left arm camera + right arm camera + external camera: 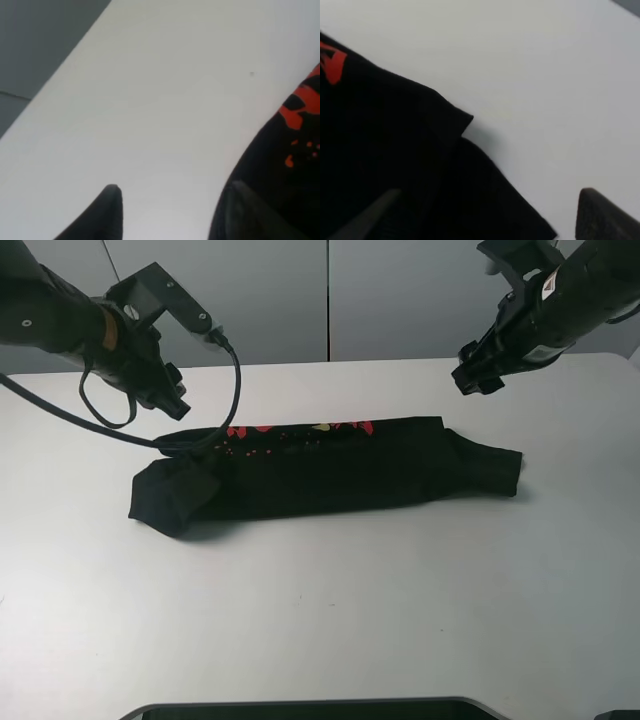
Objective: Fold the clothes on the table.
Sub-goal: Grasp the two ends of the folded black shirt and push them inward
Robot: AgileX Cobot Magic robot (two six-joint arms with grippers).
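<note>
Soft matt black cloth T-shirt (330, 475) on a smooth, faintly glossy white table (400, 620)

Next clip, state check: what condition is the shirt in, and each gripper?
T-shirt: folded into a long band, lying on the table, not held.
Left gripper: open, empty, clear of the shirt.
Right gripper: open, empty, clear of the shirt.

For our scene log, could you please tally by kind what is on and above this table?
Garments: 1, the black short-sleeved cotton T-shirt with red print, folded into a long strip.
Tabletops: 1, the plain white rectangular table.
Grippers: 2, the black left gripper and the black right gripper, both open.
Total: 4.
</note>
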